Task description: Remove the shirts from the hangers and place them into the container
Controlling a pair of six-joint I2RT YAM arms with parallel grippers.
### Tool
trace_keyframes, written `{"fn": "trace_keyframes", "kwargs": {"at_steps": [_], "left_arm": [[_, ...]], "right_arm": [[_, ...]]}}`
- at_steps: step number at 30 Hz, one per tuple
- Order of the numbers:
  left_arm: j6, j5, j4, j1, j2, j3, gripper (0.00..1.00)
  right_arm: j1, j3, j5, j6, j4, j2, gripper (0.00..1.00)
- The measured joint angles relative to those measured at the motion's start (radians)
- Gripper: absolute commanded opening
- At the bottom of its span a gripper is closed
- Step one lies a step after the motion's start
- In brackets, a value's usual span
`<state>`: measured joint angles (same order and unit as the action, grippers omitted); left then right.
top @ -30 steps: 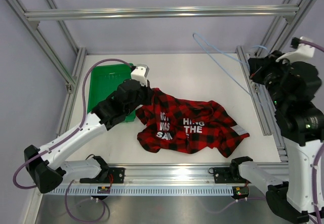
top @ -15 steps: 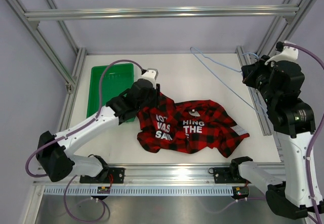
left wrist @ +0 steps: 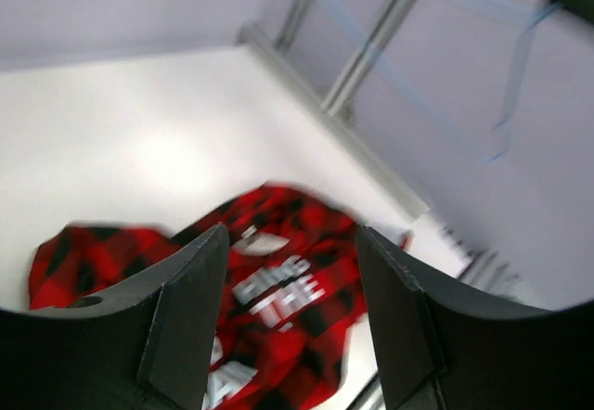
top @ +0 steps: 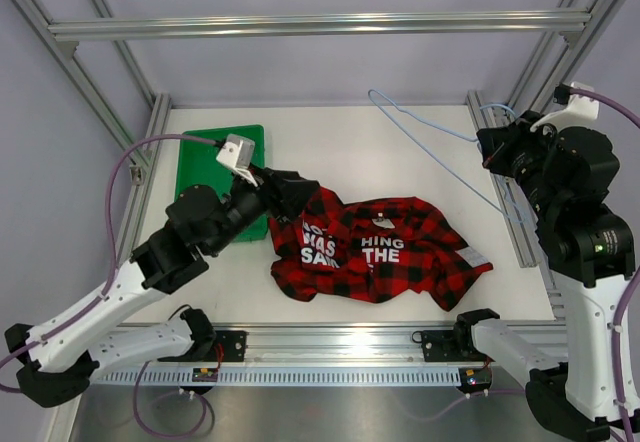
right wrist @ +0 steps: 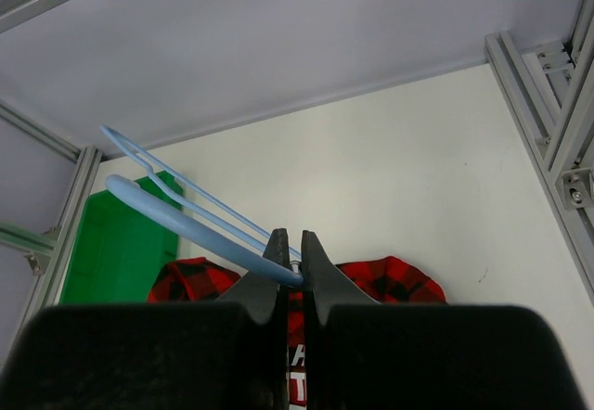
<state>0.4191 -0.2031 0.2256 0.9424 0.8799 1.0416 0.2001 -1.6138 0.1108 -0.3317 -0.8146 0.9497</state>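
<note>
One shirt (top: 385, 254) far below left claw (top: 291, 193)

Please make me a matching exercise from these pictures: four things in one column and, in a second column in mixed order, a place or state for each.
Things:
1. shirt
2. hanger
3. tray
4. left gripper

Places or states:
a. held up in the air by the right gripper
b. green, at the left side of the table
c. open, nothing between its fingers
d. crumpled on the table, red and black

Pairs: 1-d, 2-a, 3-b, 4-c
</note>
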Motion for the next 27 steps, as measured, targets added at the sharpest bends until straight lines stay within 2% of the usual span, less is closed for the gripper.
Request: {"fn": "trace_keyframes", "kwargs": {"at_steps": [4,6,8,12,18,23,27], "left_arm": [[0.1,0.105,-0.244,-0.003,-0.006,-0.03,0.6],[0.203,0.18,-0.42,-0.003,0.04,-0.066,0.58],[0.3,0.236,-0.573,-0.003,0.119,-0.071,0.55],[0.491,0.306,-0.827,-0.003,0.323,-0.07,0.54],[0.68,0.305,-1.07,-0.002,0.462,-0.071,0.54],[0.737,0.301,-1.215,-0.003,0.52,-0.034,0.54],[0.763,0.298,-1.257,-0.003,0.582,0.024,0.54]], "right_arm": [[0.0,0.0,-0.017,-0.001,0.0,-0.003,0.0],[0.0,0.0,-0.031,-0.004,0.001,-0.005,0.0],[0.0,0.0,-0.052,-0.009,0.001,-0.005,0.0],[0.0,-0.01,-0.086,-0.023,0.001,0.001,0.0],[0.0,-0.048,-0.12,-0.031,0.001,0.014,0.0],[0.0,-0.059,-0.136,-0.034,0.003,0.015,0.0],[0.0,-0.041,-0.159,-0.043,0.012,0.01,0.0]]}}
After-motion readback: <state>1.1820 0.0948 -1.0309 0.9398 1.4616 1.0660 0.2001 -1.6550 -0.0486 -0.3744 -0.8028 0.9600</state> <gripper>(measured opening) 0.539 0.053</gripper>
